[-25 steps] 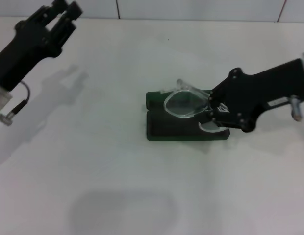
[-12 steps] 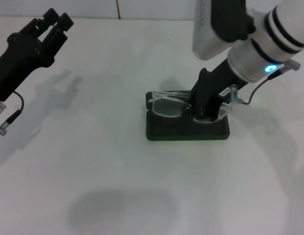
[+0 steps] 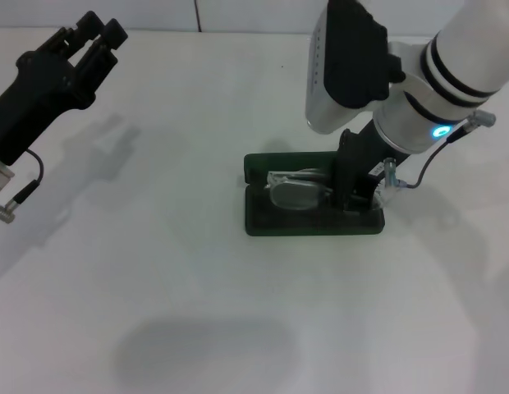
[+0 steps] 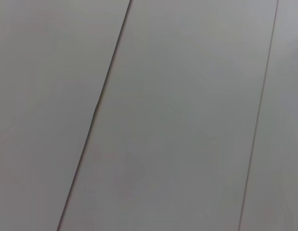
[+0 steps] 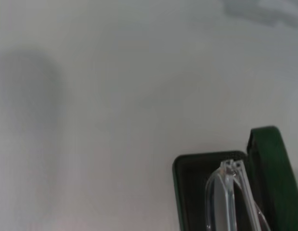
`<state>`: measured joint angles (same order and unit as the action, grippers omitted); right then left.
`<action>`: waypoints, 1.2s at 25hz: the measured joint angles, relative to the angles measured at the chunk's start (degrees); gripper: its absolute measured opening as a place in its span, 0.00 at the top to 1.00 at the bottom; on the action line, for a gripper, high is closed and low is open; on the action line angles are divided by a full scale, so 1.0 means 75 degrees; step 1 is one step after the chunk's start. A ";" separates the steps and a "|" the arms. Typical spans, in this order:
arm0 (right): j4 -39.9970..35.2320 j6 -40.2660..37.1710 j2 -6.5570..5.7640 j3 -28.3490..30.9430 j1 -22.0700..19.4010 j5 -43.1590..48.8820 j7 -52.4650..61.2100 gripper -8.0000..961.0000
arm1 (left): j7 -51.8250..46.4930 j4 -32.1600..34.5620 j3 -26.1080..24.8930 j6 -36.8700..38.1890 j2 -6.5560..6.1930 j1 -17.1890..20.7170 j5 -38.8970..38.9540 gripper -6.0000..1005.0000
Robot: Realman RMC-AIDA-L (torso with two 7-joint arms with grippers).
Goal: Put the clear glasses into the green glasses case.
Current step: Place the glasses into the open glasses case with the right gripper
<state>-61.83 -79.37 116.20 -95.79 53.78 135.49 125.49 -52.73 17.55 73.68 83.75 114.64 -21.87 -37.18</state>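
The green glasses case (image 3: 308, 223) lies open in the middle of the white table, its lid (image 3: 261, 165) folded back on the far side. The clear glasses (image 3: 298, 190) are held just above the case's dark tray. My right gripper (image 3: 359, 199) points down onto the right end of the glasses and is shut on them there. The right wrist view shows the clear glasses (image 5: 229, 191) edge-on over the dark lining of the case (image 5: 185, 191), with the green lid (image 5: 273, 163) beside them. My left gripper (image 3: 97, 33) is parked, open, at the far left, away from the case.
The white table (image 3: 172, 271) surrounds the case. A wall with panel seams (image 3: 197, 12) runs along the back. A cable (image 3: 414, 176) hangs from my right wrist beside the case. The left wrist view shows only plain grey panels (image 4: 178, 120).
My right arm swung up over the case and turned the glasses from tilted above the lid to level just above the tray. The left arm shifted only slightly.
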 joint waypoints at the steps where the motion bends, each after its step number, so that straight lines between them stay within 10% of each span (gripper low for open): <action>1: 0.0015 0.0026 -0.0001 -0.0061 0.0000 0.0061 0.0030 0.87 | 0.0000 0.0003 0.0004 0.0000 0.0006 -0.0007 0.0000 0.57; 30: -0.0057 0.0439 -0.0003 -0.0856 0.0098 0.0207 0.0437 0.86 | 0.0003 -0.0009 0.0020 -0.0011 0.0041 -0.0084 -0.0011 0.57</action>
<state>-62.26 -76.07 116.18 -102.21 54.52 137.05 128.77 -52.72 17.48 73.83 83.67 114.95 -22.50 -37.26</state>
